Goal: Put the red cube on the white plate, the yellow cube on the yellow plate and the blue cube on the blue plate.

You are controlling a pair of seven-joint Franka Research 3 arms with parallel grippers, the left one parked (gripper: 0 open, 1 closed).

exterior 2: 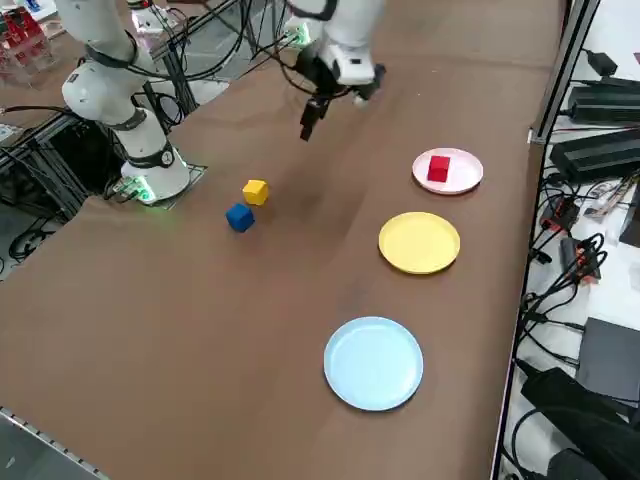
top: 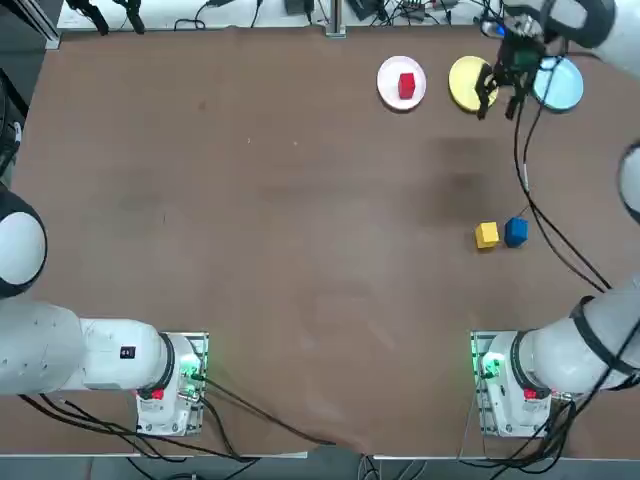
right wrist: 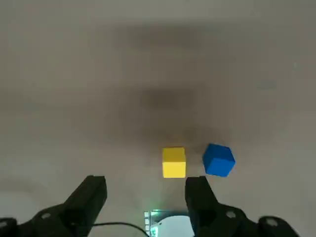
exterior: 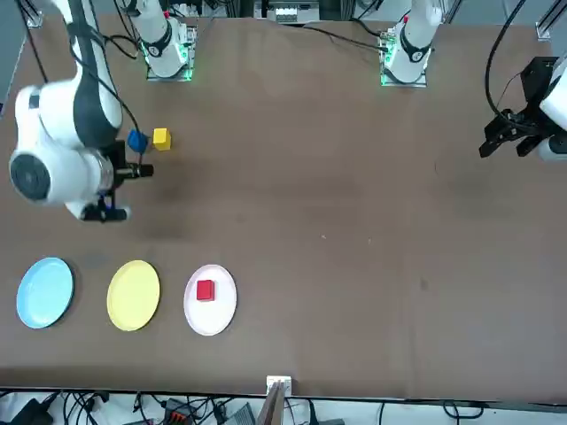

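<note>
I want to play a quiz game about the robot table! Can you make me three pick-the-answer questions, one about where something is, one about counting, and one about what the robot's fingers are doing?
1. Where is the red cube?
A. On the white plate
B. On the yellow plate
C. On the bare table

2. How many cubes sit on the table, not on any plate?
A. None
B. Two
C. Three

3. What are the right gripper's fingers doing?
A. Squeezing the blue cube
B. Squeezing the yellow cube
C. Open and holding nothing

Answers:
1. A: the red cube lies on the white plate.
2. B: the yellow cube and the blue cube sit side by side on the table; the yellow plate and the blue plate hold nothing.
3. C: the right gripper hangs above the table, its fingers apart with nothing between them.
</note>
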